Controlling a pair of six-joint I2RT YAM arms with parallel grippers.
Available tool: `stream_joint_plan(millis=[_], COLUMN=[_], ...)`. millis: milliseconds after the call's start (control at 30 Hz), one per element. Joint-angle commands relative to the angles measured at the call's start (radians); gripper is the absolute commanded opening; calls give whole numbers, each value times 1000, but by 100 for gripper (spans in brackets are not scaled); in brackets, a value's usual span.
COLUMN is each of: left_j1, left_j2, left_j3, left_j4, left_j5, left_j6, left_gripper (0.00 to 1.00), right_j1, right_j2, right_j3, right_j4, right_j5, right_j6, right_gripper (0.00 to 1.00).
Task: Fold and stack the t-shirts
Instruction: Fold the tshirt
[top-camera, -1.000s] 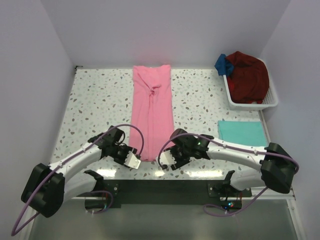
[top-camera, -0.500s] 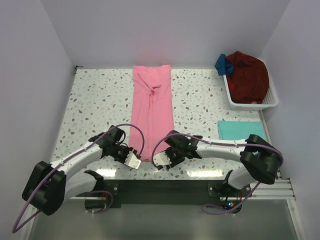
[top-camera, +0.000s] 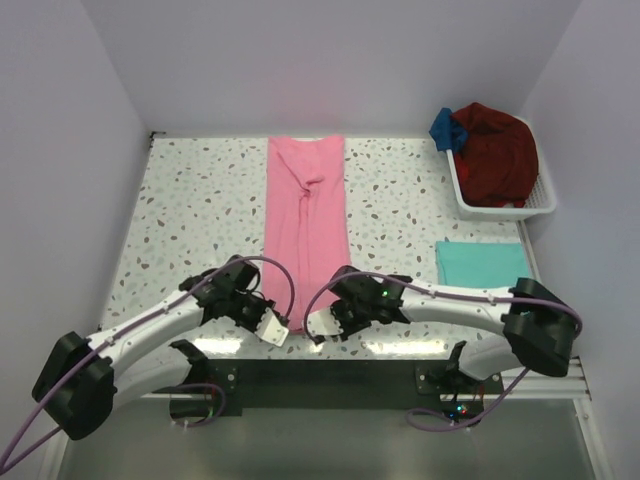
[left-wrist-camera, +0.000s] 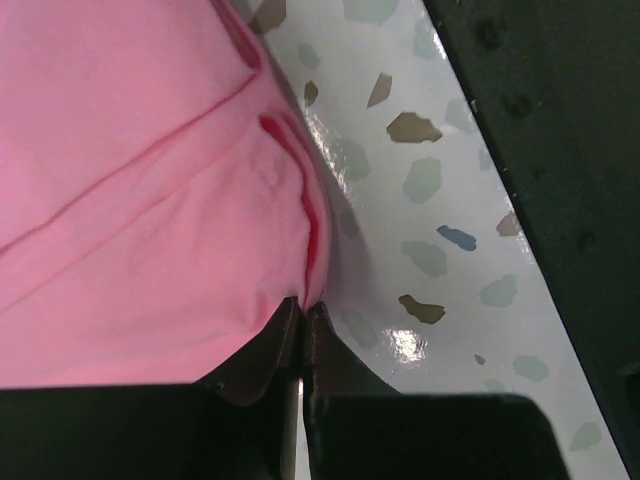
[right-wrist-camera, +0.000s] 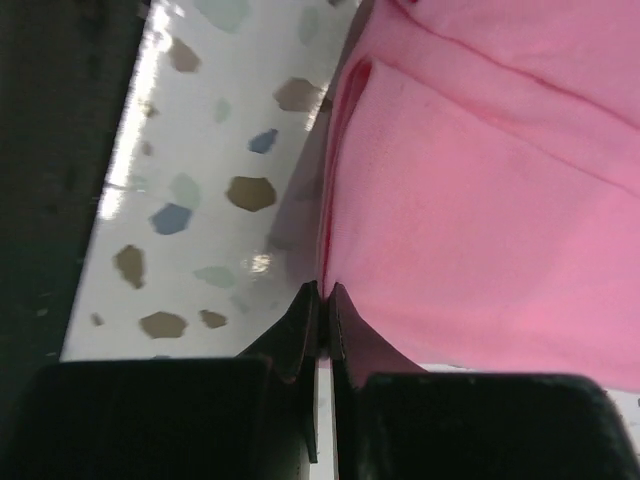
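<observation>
A pink t-shirt (top-camera: 305, 215), folded into a long narrow strip, lies down the middle of the table from the back wall to the near edge. My left gripper (top-camera: 285, 322) is shut on its near left corner, and in the left wrist view the jaws (left-wrist-camera: 303, 308) pinch the pink hem (left-wrist-camera: 310, 230). At the near right corner my right gripper (top-camera: 316, 322) is shut too, its tips (right-wrist-camera: 325, 292) closed on the cloth's edge (right-wrist-camera: 335, 200). A teal t-shirt (top-camera: 483, 265) lies folded flat at the right.
A white basket (top-camera: 540, 205) at the back right holds a dark red garment (top-camera: 497, 155) and a blue one (top-camera: 446, 128). The black mounting rail (top-camera: 320, 380) runs along the near edge just on the near side of both grippers. Walls close in the table on three sides.
Both grippers moved in to the pink shirt's near corners and went from open to shut on the cloth. The strip's near end shifted slightly.
</observation>
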Motion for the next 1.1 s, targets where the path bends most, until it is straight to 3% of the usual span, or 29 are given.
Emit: stream_joint_plan(millis=[0,67,200,367,700,1067], left_j1=[-34,-31,31,147,271,342], left_j2=[-88,-108,-73,74,330,587], left_j3=[67,113,216,379,569,765], left_j4=[-100,-144,-158,-85,84,176], left_j5=[57,50,62,89,66,62], left_j6=[-92,-126,-157,-158,-69,-23], left_gripper=[0,0,0,0,0,0], right_j1=[47,42,-100,-206,-427,-544], right_j2=[-148,-177,-179,-110,145,412], right_j3=[53,81,119,228,460,713], right_j4=[-125,-159,-150,-154,-90,-44], right_j5=[-93,-99,-139,-167,-204,-233], right_j6=[93,113,72,-39,-204,-269], right_gripper=[0,0,0,0,0,0])
